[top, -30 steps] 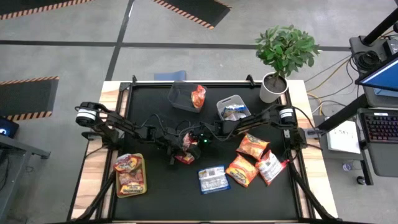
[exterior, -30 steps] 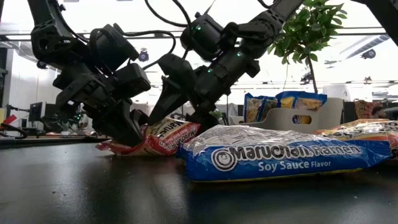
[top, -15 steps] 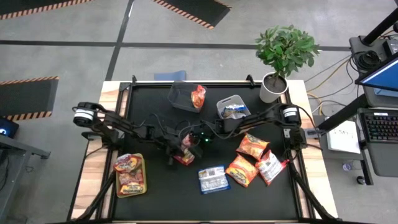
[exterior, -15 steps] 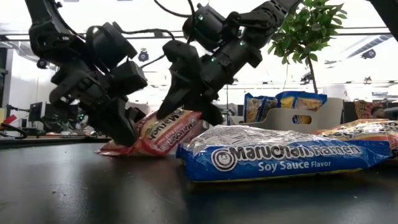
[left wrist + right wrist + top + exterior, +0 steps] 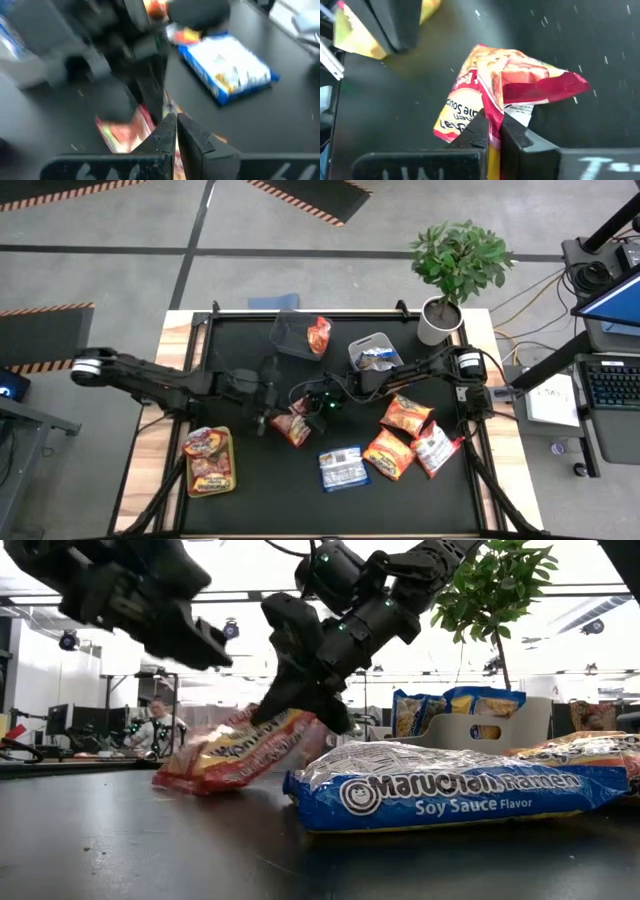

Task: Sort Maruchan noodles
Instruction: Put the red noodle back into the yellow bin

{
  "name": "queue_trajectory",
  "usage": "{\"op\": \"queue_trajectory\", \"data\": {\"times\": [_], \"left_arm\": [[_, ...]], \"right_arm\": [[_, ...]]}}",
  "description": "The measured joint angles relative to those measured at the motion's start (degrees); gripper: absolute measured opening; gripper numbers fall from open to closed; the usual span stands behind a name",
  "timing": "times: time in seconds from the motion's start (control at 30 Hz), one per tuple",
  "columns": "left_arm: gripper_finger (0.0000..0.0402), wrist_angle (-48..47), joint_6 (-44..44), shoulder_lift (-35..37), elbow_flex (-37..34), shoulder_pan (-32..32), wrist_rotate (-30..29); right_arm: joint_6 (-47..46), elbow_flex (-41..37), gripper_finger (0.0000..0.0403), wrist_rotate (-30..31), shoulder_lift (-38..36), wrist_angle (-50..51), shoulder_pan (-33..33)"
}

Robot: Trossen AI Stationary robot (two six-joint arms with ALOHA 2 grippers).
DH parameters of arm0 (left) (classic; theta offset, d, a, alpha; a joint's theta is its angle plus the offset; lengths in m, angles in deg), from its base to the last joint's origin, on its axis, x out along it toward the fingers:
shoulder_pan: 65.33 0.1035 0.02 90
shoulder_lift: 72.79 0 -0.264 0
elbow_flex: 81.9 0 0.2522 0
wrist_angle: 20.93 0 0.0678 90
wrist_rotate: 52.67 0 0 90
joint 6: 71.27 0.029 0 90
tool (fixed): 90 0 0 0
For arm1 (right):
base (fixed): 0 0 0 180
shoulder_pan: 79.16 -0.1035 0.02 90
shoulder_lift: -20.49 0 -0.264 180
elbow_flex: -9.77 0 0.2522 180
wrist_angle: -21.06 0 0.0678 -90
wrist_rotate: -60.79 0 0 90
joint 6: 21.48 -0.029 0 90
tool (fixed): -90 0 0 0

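The right tool [image 5: 492,131] pinched one edge of a red-and-white crinkly plastic noodle packet [image 5: 294,425] near the middle of the black counter [image 5: 250,490], its far end touching the surface. The left tool [image 5: 171,131], fingers closed on nothing, hovered just beside it. A clean lift probably meant raising the packet clear (it hung by one edge) before swinging toward a bin. Loose on the counter lay one blue packet [image 5: 343,467], two orange packets [image 5: 389,453] and one white-and-red packet [image 5: 434,448].
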Motion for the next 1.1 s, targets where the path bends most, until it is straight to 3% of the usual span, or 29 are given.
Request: {"op": "queue_trajectory", "data": {"times": [0.27, 0.57, 0.83, 1.1], "left_arm": [[0.0, -2.2, 1.8, 13.4, 0.0, 0.0, -1.0], [0.0, -4.4, 1.2, 30.6, 0.0, 0.1, -6.0], [0.0, -4.9, -0.4, 42.1, 0.1, 0.1, -6.0], [0.0, -6.9, -3.2, 50.7, 0.1, 0.1, -6.0]], "right_arm": [[8.4, 0.0, 0.0009, 2.1, -0.3, -9.9, -2.6], [14.8, 0.0, 0.0009, 3.2, -0.3, -21.1, -3.9], [24.0, 4.2, 0.0009, 3.2, -0.2, -21.5, -3.9], [30.9, 13.1, 0.0009, 2.4, 5.1, -20.5, -3.9]]}}
